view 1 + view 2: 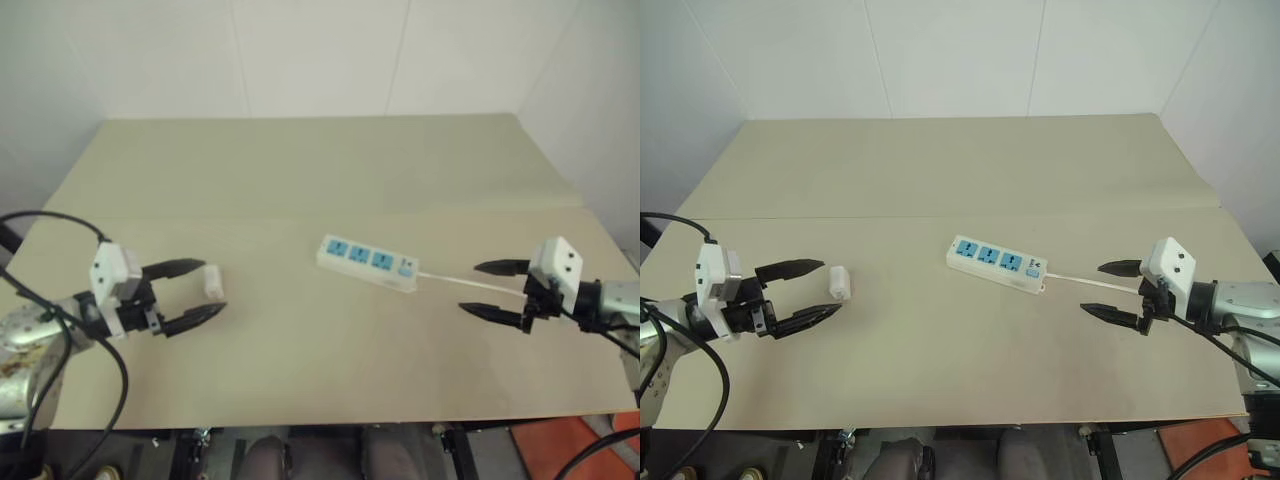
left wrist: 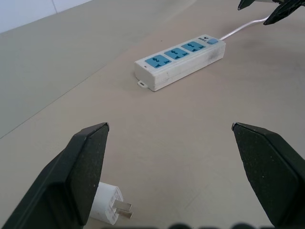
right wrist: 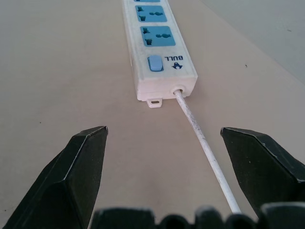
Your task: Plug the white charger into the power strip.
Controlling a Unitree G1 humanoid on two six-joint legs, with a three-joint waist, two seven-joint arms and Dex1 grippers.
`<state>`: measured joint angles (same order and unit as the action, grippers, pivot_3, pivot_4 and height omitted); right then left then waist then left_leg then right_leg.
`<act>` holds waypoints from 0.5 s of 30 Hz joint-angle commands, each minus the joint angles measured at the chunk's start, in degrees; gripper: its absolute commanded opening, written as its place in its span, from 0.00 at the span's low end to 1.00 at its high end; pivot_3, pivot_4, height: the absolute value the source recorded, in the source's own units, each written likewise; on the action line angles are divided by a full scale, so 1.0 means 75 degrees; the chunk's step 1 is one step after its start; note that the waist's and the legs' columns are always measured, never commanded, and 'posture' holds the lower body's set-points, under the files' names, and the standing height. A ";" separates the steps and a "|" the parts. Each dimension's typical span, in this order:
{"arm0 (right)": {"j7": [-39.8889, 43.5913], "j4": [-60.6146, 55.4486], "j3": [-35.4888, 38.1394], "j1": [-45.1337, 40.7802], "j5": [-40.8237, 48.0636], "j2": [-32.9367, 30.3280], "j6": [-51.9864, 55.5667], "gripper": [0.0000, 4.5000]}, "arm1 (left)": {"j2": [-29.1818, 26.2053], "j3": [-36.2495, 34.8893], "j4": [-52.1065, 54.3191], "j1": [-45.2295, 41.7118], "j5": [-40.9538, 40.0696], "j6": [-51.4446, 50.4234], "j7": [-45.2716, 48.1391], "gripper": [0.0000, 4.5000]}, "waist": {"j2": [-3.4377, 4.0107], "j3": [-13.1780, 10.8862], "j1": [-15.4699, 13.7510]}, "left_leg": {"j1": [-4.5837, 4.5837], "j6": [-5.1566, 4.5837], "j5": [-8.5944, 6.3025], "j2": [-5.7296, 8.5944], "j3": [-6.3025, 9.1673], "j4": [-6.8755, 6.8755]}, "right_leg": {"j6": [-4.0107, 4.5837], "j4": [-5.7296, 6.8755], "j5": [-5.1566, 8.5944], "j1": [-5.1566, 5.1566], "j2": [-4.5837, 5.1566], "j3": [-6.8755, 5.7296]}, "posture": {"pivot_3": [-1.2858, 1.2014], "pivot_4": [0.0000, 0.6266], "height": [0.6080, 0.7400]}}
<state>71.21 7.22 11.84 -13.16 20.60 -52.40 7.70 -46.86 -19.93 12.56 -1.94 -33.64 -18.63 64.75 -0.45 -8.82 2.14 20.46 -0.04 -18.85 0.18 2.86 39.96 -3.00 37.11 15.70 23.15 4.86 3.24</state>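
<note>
The white charger (image 1: 840, 283) is seen lying on the bench (image 1: 940, 180), just beside the spread fingers of the left tool (image 1: 815, 291), untouched. The power strip (image 1: 996, 263) is laid mid-bench, its cable (image 1: 1085, 281) running toward the right tool (image 1: 1115, 292), whose fingers are held apart and empty.

On the table (image 1: 940, 380), the power strip (image 1: 995, 262) lies centre; the charger (image 1: 839, 283) sits at nine o'clock beside my left gripper (image 1: 812, 290).
</note>
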 commanded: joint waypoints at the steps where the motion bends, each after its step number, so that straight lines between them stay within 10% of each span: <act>1: -0.0006 -0.0200 0.0255 -0.0096 0.0145 -0.0164 0.0024 0.99 | -0.0014 -0.0059 0.0036 -0.0048 -0.0031 0.0175 0.0033 1.00 | 0.0000 0.0000 -0.0001 | 0.0000 0.0000 0.0000 0.0000 0.0000 0.0000 | 0.0000 0.0000 0.0000 0.0000 0.0000 0.0000 | 0.52 0.24 1.00; 15: -0.0012 0.0923 -0.0708 -0.1542 -0.0185 0.0560 -0.0181 0.99 | 0.0006 0.0068 -0.0093 -0.0213 0.0009 0.0196 0.0041 1.00 | -0.0002 -0.0001 0.0075 | -0.0019 0.0001 0.0001 0.0001 -0.0012 0.0000 | 0.0000 0.0001 0.0000 -0.0008 -0.0006 0.0009 | 0.52 0.24 1.00</act>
<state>71.10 12.33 7.81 -22.78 20.17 -49.15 7.58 -46.72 -19.08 11.69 -2.71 -33.59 -18.60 64.79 -0.46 -8.82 2.71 20.30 -0.03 -18.84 0.18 2.77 39.96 -3.00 37.12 15.70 23.08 4.79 3.32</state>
